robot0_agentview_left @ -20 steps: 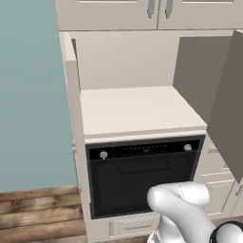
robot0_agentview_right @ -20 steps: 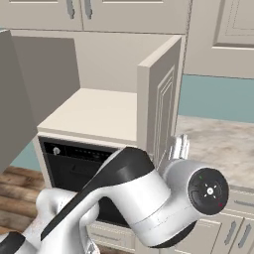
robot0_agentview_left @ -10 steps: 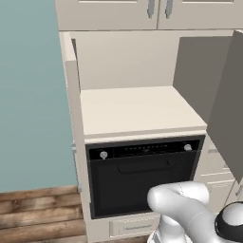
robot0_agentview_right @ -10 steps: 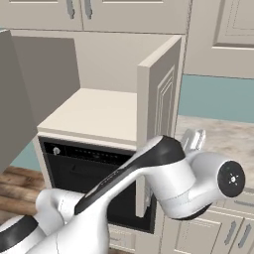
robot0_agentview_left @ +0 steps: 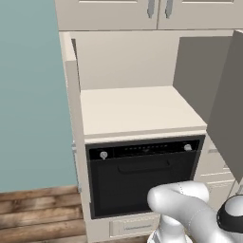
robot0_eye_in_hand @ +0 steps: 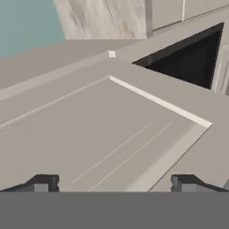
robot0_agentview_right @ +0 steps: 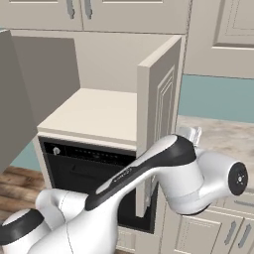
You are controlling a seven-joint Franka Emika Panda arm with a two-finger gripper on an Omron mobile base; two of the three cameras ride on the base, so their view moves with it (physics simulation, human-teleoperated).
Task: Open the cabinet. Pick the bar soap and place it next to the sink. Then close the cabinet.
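Cream cabinet stands open; hand view shows spread fingers.

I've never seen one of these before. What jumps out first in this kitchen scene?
The cabinet stands wide open, both doors swung out, its cream shelf bare in these views. Right beneath it sits a black oven with a row of controls. The robot's bulky white arm sweeps across the foreground toward the right-hand door, its gripper open over a raised door panel.
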